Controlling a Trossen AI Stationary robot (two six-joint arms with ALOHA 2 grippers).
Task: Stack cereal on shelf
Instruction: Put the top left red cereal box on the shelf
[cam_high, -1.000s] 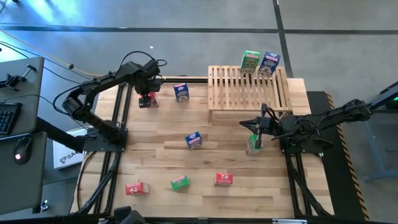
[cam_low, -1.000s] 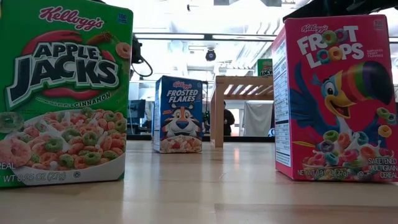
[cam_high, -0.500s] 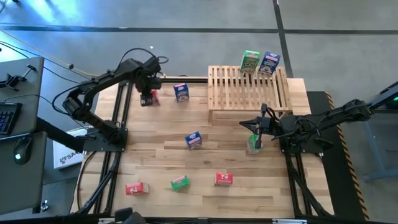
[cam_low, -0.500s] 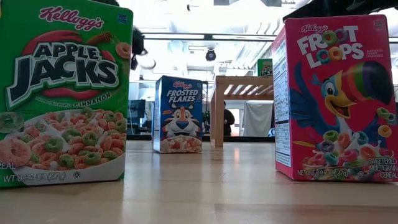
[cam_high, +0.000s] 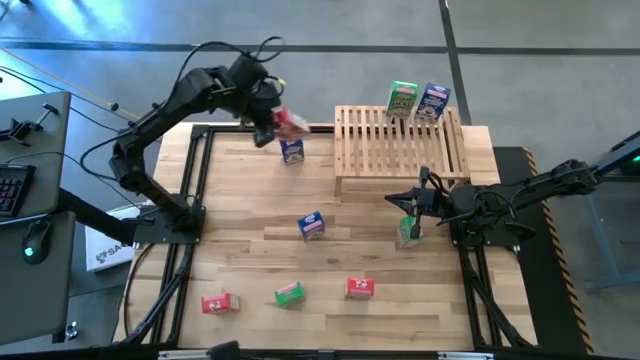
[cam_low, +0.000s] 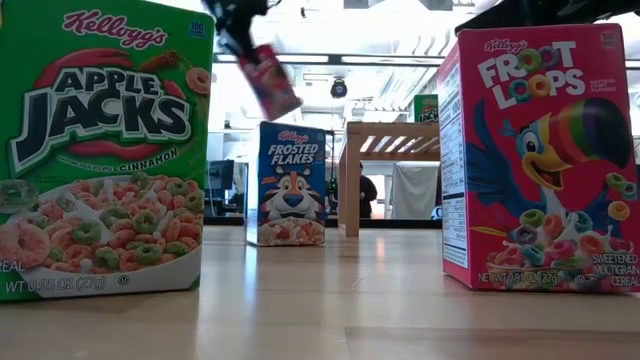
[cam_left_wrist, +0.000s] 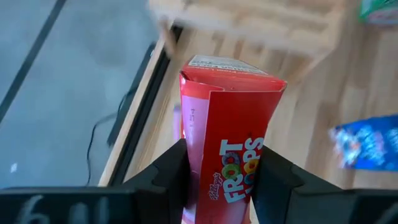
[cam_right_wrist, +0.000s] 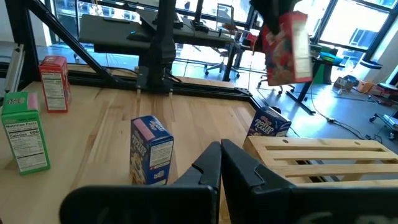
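From above, the left gripper (cam_high: 272, 122) is up in the air over the far left of the light plank table (cam_high: 250, 270), carrying a small red Froot Loops cereal box (cam_high: 291, 124), right above a blue box (cam_high: 292, 149) standing there. This looks like the carry step: next it needs a swing across to the slatted wooden shelf (cam_high: 400, 150), where a green box (cam_high: 402, 99) and another blue box (cam_high: 433, 101) stand at the far edge. The right gripper (cam_high: 407, 200) waits at the shelf's near edge, beside a green box (cam_high: 408, 232).

At table height, the red box (cam_low: 267, 80) hangs tilted, high above a blue Frosted Flakes box (cam_low: 288, 184).

The left wrist camera settles it: both dark fingers (cam_left_wrist: 171, 174) pinch the red box (cam_left_wrist: 229, 137) by its sides, squeezing the card inward.

On the right wrist camera, that arm's fingers (cam_right_wrist: 208, 169) are clenched together on nothing, and the red box (cam_right_wrist: 285, 46) rides aloft beyond.
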